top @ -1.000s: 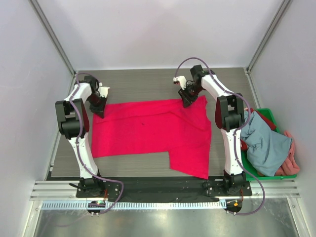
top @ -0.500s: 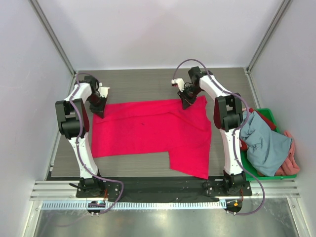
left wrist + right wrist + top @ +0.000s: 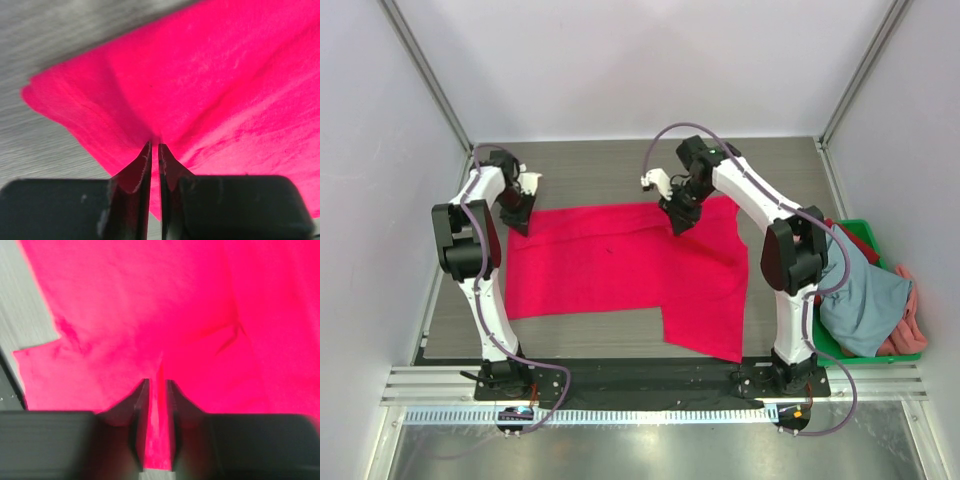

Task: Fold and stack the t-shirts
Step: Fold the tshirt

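Since crimson t-shirt (image 3: 620, 265) is limp and light, edge grips suit: left hand (image 3: 517, 215) clamps far corner, right hand (image 3: 680, 218) pinches cloth near far edge

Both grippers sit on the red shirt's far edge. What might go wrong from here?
1. The left gripper pinches only a sliver of the red shirt near its corner, so the cloth may slip out under a pull.
2. The right gripper grips a bunched ridge well short of the shirt's right end; that unheld part may sag and spoil the fold.
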